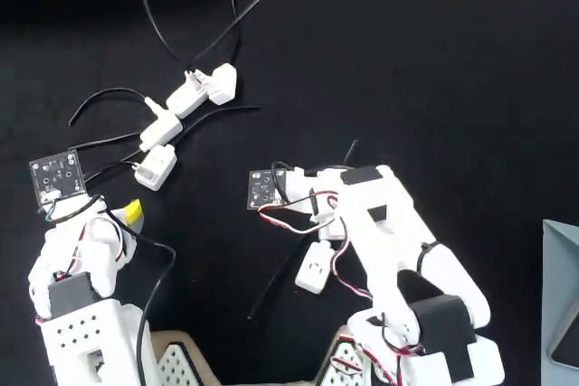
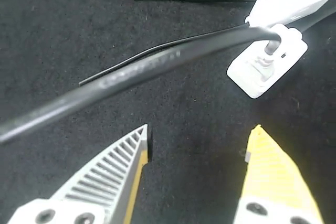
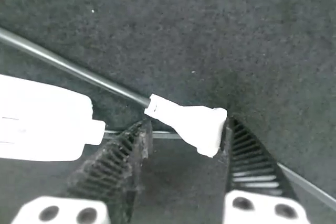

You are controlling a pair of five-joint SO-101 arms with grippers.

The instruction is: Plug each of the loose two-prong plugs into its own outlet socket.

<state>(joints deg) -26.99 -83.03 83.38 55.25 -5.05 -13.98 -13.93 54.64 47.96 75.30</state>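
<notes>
My right gripper (image 3: 186, 129) has a white two-prong plug (image 3: 194, 121) crosswise between its black fingers and is open around it; the plug's wide end is near one finger (image 3: 247, 166). Its black cable (image 3: 68, 66) runs away across the cloth. A white outlet socket (image 3: 42, 119) lies just beside this gripper, and from above it is the socket (image 1: 314, 270) near the right gripper (image 1: 327, 223). My left gripper (image 2: 202, 132) is open over bare cloth, holding nothing. Ahead of it lies a white socket (image 2: 265, 66) with a cable plugged in, the socket (image 1: 154, 167) in the high view.
A row of white sockets and plugs (image 1: 185, 97) with loose black cables (image 1: 109, 95) stretches across the back left of the black table (image 1: 452, 88). A thick black cable (image 2: 131, 72) crosses in front of the left gripper. A grey object (image 1: 561, 296) sits at the right edge.
</notes>
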